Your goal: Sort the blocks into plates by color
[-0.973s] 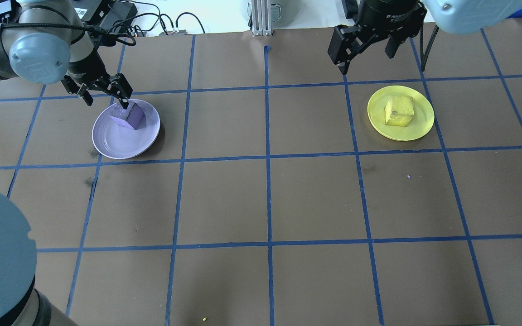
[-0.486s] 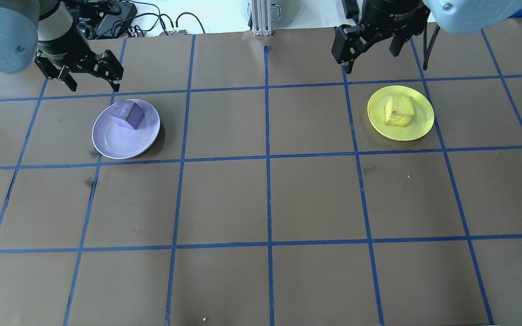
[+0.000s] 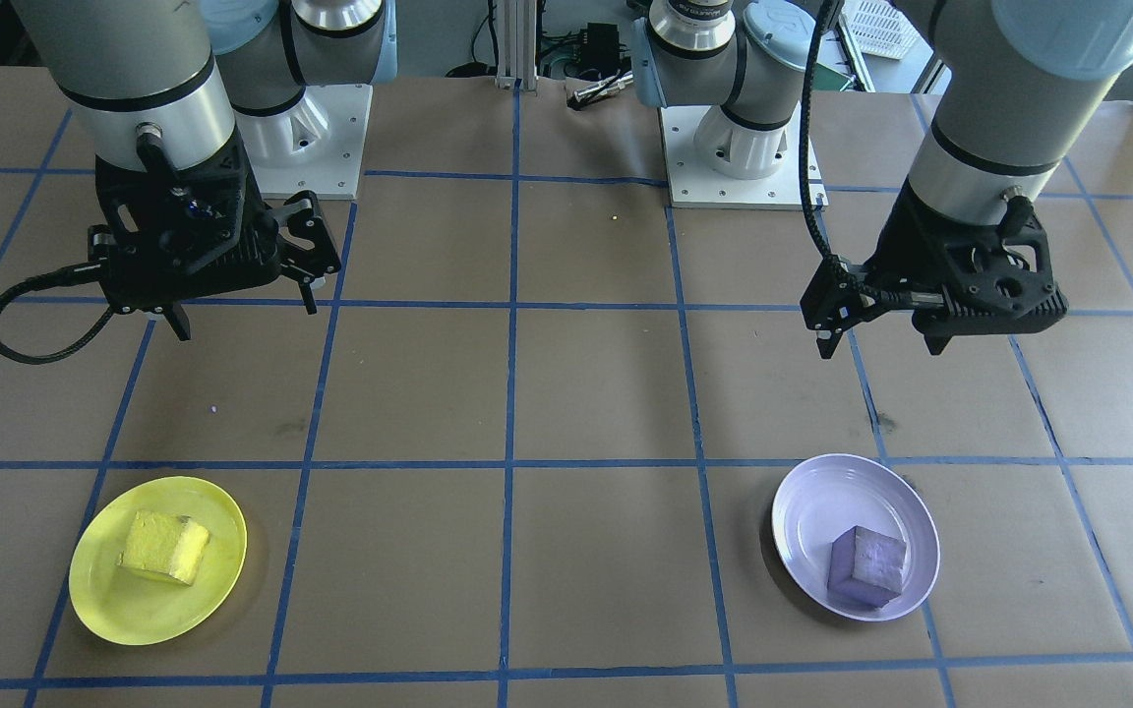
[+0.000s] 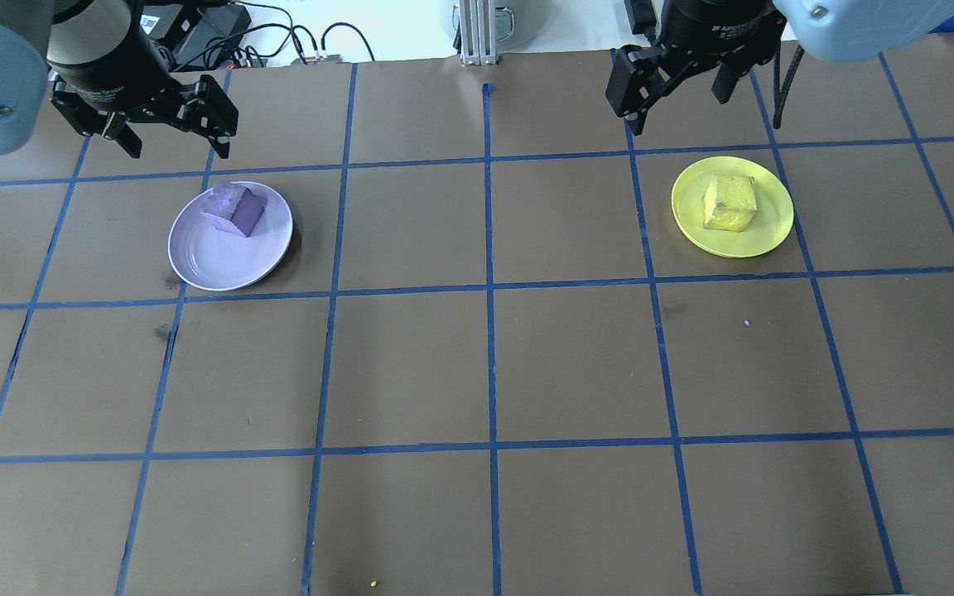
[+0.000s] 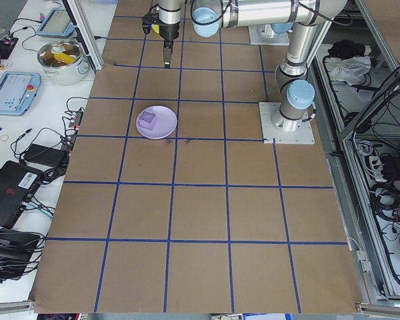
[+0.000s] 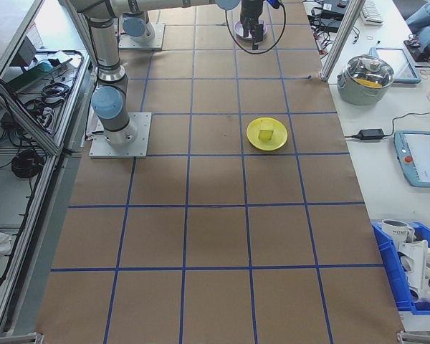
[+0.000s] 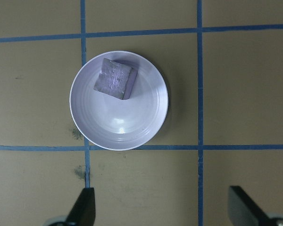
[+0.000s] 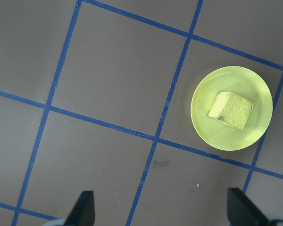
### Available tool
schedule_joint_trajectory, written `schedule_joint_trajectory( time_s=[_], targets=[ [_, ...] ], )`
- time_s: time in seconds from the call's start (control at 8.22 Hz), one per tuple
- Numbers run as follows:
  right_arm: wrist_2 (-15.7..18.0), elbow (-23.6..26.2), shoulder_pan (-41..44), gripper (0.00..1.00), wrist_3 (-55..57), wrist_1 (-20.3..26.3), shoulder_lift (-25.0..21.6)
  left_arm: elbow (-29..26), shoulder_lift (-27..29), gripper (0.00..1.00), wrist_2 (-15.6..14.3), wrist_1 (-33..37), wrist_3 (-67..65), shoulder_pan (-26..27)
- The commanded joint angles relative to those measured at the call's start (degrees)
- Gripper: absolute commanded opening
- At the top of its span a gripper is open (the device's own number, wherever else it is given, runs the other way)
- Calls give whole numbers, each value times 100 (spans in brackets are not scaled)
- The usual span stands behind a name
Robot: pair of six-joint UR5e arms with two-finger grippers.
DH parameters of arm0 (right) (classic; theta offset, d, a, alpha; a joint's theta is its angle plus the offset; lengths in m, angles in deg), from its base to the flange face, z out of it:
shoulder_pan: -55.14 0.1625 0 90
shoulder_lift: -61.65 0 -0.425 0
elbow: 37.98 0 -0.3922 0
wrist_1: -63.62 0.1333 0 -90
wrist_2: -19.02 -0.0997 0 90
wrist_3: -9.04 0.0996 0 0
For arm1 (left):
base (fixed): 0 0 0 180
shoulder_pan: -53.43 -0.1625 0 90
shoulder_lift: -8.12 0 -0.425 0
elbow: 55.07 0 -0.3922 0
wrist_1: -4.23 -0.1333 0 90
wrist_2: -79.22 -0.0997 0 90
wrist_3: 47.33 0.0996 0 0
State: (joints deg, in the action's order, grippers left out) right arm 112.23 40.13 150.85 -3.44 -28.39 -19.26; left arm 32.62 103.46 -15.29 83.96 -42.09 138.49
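Purple block in lavender plate, yellow block in yellow plate; both grippers spread wide, empty.

"HOME" on a mug

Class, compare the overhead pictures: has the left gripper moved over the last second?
Yes. The left gripper has pulled back from the purple block, away from the lavender plate toward the table's far edge, open and empty.
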Motion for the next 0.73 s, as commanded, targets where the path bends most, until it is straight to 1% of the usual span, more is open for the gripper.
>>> schedule_joint_trajectory(
  time_s=[0.0,0.12,0.61],
  targets=[
    [-83,11,0,100,-9,-28,50,248,-418,100,30,7,-199,203],
    [-75,11,0,100,-17,-228,67,275,-472,100,30,7,-199,221],
    [-66,11,0,100,-18,-265,59,530,-525,100,56,-28,-199,221]
  ],
)
